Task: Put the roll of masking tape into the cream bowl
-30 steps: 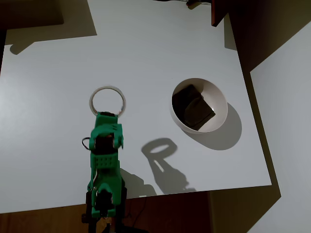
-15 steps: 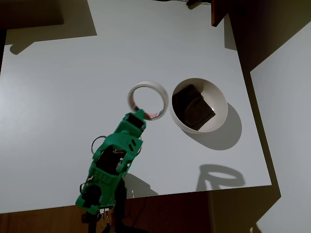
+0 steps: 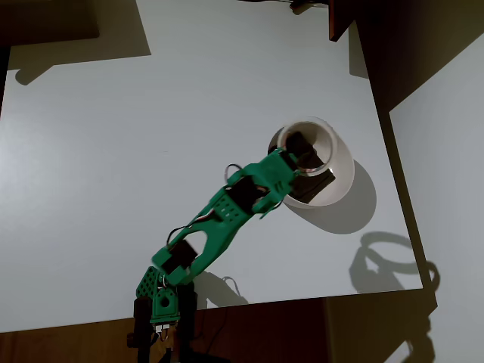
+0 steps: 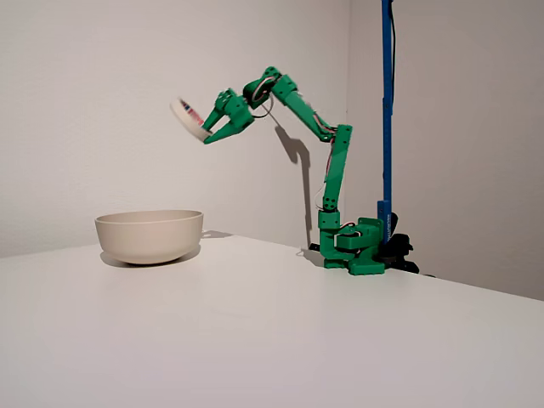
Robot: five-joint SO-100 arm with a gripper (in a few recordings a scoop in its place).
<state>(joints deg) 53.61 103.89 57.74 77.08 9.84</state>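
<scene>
green plastic gripper [image 4: 206, 129] | cream-white ring of masking tape [image 4: 189, 118], reddish marks | cream round bowl [image 4: 150, 235], dark brown block [image 3: 311, 184] inside | white counter [image 3: 113, 151]

A white table [image 4: 255, 340] stands against plain white walls [image 4: 102, 85]. A blue pole [image 4: 387, 102] rises behind it. Hard light throws sharp shadows across the tabletop; dark brown floor [image 3: 423, 45] lies beside it.
</scene>
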